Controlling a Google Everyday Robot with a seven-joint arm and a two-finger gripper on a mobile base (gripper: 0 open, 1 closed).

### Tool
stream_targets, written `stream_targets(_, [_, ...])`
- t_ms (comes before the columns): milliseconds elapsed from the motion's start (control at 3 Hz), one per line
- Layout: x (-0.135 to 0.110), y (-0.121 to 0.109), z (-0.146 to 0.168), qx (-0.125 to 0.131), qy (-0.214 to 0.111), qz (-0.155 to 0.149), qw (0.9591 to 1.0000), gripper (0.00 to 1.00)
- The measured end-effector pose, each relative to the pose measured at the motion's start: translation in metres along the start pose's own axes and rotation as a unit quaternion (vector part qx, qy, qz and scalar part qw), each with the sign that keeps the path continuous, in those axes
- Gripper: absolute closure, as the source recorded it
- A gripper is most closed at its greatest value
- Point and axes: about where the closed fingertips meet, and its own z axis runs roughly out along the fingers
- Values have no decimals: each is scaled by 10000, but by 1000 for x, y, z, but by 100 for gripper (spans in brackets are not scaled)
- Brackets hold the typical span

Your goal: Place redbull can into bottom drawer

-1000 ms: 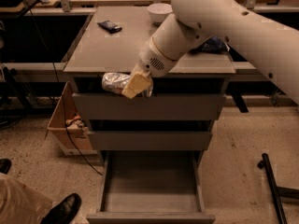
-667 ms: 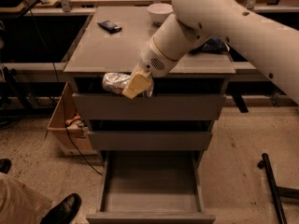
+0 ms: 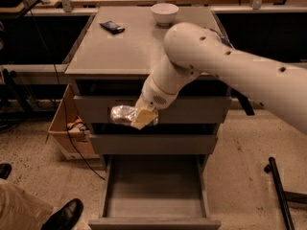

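Observation:
My gripper (image 3: 136, 117) is shut on the redbull can (image 3: 122, 114), a slim shiny silver can held sideways in front of the top drawer's face. The can hangs above the bottom drawer (image 3: 154, 188), the lowest of three grey drawers, which is pulled open with an empty tray. My white arm (image 3: 225, 66) reaches in from the right across the cabinet top.
On the grey cabinet top (image 3: 129, 47) stand a white bowl (image 3: 164, 12) and a small flat dark packet (image 3: 112, 27). A cardboard box (image 3: 64, 126) sits left of the cabinet. A person's shoe (image 3: 62, 215) is at the lower left. A black bar (image 3: 280, 193) lies on the floor at right.
The gripper with the can has moved lower, from the level of the cabinet's top edge down to the top drawer's front, still over the open bottom drawer.

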Motion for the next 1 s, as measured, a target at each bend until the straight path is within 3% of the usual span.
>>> stream_targets(333, [45,-6,47,-151,413,-403,9982,100])
stream_targets(667, [119,-28,98,-243,740,-623,9950,100])
stream_targets(1000, [168,-38,127,-307,836,-648,9939,100])
